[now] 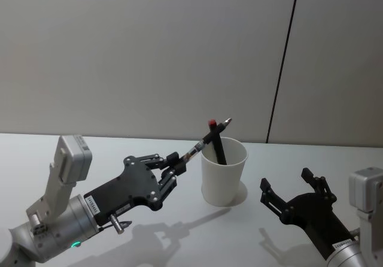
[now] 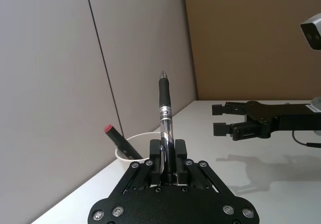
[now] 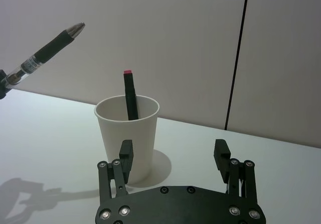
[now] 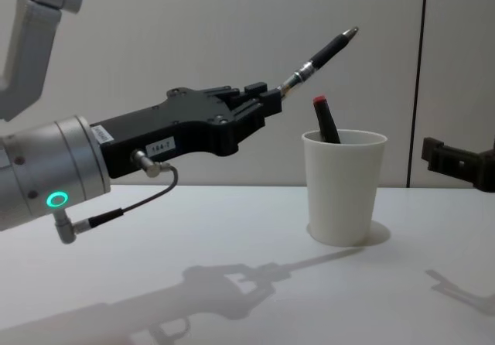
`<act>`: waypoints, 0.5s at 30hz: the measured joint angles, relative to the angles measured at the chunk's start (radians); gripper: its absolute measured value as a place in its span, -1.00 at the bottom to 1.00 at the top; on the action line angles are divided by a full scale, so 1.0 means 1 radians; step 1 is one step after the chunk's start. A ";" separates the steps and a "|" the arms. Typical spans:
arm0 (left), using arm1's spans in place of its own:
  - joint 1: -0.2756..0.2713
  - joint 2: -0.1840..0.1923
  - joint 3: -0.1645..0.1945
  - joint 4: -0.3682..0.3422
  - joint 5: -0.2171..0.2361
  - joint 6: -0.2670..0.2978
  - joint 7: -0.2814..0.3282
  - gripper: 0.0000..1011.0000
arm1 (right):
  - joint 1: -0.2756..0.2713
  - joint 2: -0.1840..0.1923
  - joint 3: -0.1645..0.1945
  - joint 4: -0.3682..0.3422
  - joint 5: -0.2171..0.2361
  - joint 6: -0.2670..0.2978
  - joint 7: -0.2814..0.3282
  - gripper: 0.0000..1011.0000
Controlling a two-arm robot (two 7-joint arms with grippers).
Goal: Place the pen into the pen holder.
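- The left gripper (image 4: 272, 97) is clamped on the rear end of the pen (image 4: 321, 55), which points up and forward at a slant.
- The pen is in the air. Its tip end hangs higher than the pen holder (image 4: 343, 182) but to the side of its mouth, clear of the rim, so it is not in yet.
- The pen holder, a white paper cup, stands upright on the white table (image 4: 232, 283) between the 2 grippers.
- The right gripper (image 1: 286, 180) waits low beside the cup on the robot's right, its fingers spread apart and holding nothing.
- Handling, as a judgement:
  - The pen looks light and stiff.
  - Its clear barrel looks smooth and may pivot in a pinch.
  - The black rubber sleeve near the tip would give a surer hold.
  - The paper cup looks light enough to tip if nudged.
- Count: 1 pen in hand, 1 black marker with a red end (image 4: 325, 121) leaning in the cup, 1 cup, 2 grippers.
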 joint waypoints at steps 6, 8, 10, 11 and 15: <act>-0.011 -0.007 0.010 0.012 -0.012 -0.001 -0.015 -0.65 | 0.000 0.000 0.000 0.000 0.000 0.000 0.000 0.98; -0.013 -0.008 0.012 0.014 -0.014 -0.002 -0.018 -0.65 | 0.000 0.000 0.000 0.000 0.000 0.000 0.000 0.98; -0.015 -0.009 0.014 0.017 -0.017 -0.002 -0.021 -0.65 | 0.000 0.000 0.000 0.000 0.000 0.000 0.000 0.98; -0.016 -0.010 0.015 0.018 -0.018 -0.002 -0.022 -0.65 | 0.000 0.000 0.000 0.000 0.000 0.000 0.000 0.98; -0.018 -0.011 0.018 0.020 -0.021 -0.003 -0.025 -0.65 | 0.000 0.000 0.000 0.000 0.000 0.000 0.000 0.98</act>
